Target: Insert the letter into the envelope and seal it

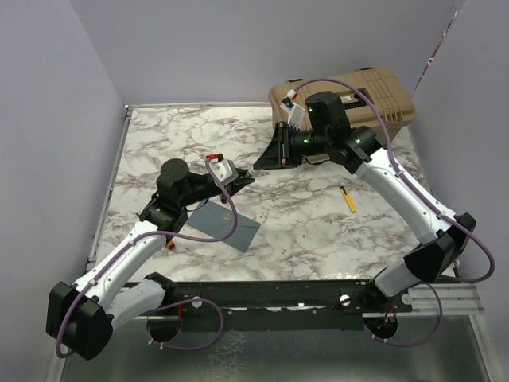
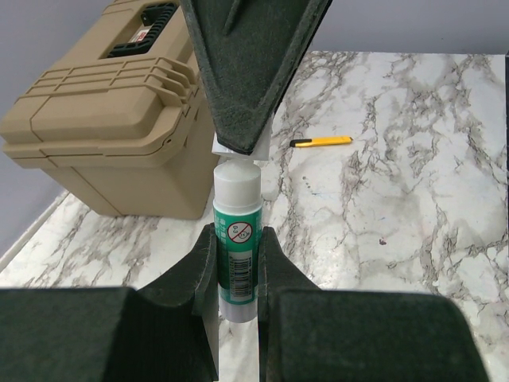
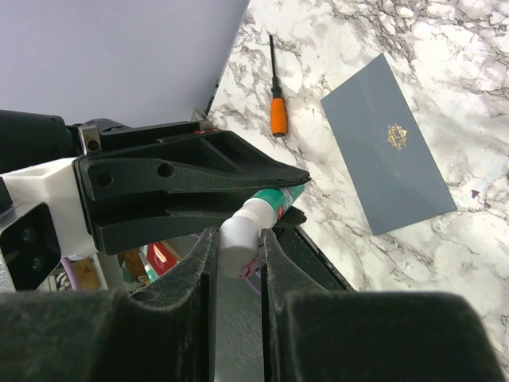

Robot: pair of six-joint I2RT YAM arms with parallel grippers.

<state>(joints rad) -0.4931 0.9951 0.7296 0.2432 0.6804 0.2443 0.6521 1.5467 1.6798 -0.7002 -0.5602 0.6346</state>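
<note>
Both hands on one glue stick (image 2: 237, 267), held above the bench (image 1: 318, 231).
Left hand (image 2: 237, 239) clamps its green body, right hand (image 3: 237, 239) clamps the white cap. Envelope (image 1: 225, 225) lies flat beside the left arm.

Bright, even overhead light; soft shadows on marble table (image 1: 318, 231); left tool (image 2: 237, 243) base slightly blurred.

My left claw (image 1: 245, 177) and right claw (image 1: 266, 159) meet tip to tip at frame centre, both clamped on one glue stick (image 2: 237, 247); nothing passes between them. The tan case (image 1: 374, 95) blocks the upper right. The table (image 1: 175, 135) lies open at upper left and lower right. Lying flat are the envelope (image 1: 227, 225) lower left of centre, a yellow tool (image 1: 348, 199) right of centre and an orange screwdriver (image 3: 277, 111).
</note>
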